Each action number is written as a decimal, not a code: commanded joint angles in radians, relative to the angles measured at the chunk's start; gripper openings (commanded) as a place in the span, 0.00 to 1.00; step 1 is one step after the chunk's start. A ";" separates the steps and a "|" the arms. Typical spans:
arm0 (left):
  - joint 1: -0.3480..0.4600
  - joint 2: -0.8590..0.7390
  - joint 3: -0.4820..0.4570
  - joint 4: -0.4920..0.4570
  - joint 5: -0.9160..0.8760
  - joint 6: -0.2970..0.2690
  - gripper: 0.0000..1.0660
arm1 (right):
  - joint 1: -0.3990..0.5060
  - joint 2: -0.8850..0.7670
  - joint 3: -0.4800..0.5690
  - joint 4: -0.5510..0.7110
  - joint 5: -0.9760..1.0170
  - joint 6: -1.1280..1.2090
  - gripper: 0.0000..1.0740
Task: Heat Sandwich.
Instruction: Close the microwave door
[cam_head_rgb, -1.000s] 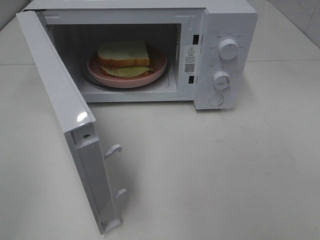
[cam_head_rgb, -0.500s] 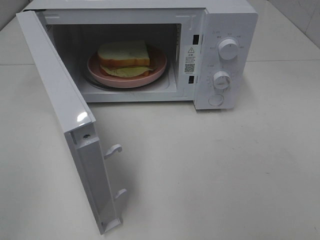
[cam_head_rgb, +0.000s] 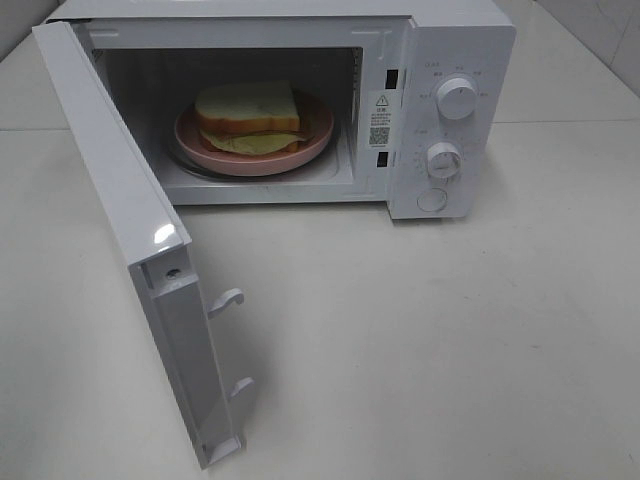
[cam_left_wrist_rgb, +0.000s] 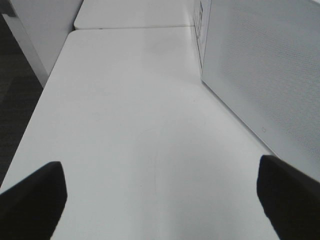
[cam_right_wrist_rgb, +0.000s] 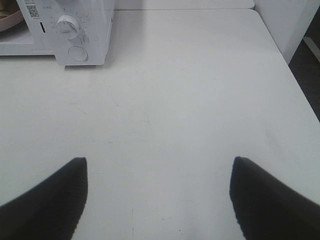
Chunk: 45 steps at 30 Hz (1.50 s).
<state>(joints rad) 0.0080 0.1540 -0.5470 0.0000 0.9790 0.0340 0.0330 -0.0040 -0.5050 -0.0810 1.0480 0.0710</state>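
The sandwich (cam_head_rgb: 248, 118) lies on a round pink plate (cam_head_rgb: 310, 140) inside the white microwave (cam_head_rgb: 440, 60), whose door (cam_head_rgb: 120, 220) stands swung wide open toward the front left. Neither arm shows in the exterior high view. In the left wrist view my left gripper (cam_left_wrist_rgb: 160, 200) is open, its dark fingers (cam_left_wrist_rgb: 32, 200) wide apart over the bare table, with the outer face of the microwave door (cam_left_wrist_rgb: 265, 70) beside it. My right gripper (cam_right_wrist_rgb: 157, 200) is open too, empty, over the table in front of and to the right of the microwave's control panel (cam_right_wrist_rgb: 75, 30).
Two dials (cam_head_rgb: 456, 100) and a round button (cam_head_rgb: 432, 200) sit on the microwave's right panel. Two latch hooks (cam_head_rgb: 228, 300) stick out from the door's edge. The white table (cam_head_rgb: 450, 350) meets a second table behind, with its right edge (cam_right_wrist_rgb: 295, 75) near a dark floor.
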 joint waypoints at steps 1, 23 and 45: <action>0.000 0.097 -0.006 0.000 -0.070 0.001 0.72 | -0.007 -0.025 0.001 0.000 -0.008 -0.016 0.71; 0.000 0.559 -0.005 0.000 -0.520 0.031 0.00 | -0.007 -0.025 0.001 0.000 -0.008 -0.015 0.71; 0.000 0.926 0.284 0.031 -1.488 -0.009 0.00 | -0.007 -0.025 0.001 0.000 -0.008 -0.015 0.71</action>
<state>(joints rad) 0.0080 1.0450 -0.2860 0.0100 -0.3730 0.0510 0.0330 -0.0040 -0.5050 -0.0810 1.0480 0.0710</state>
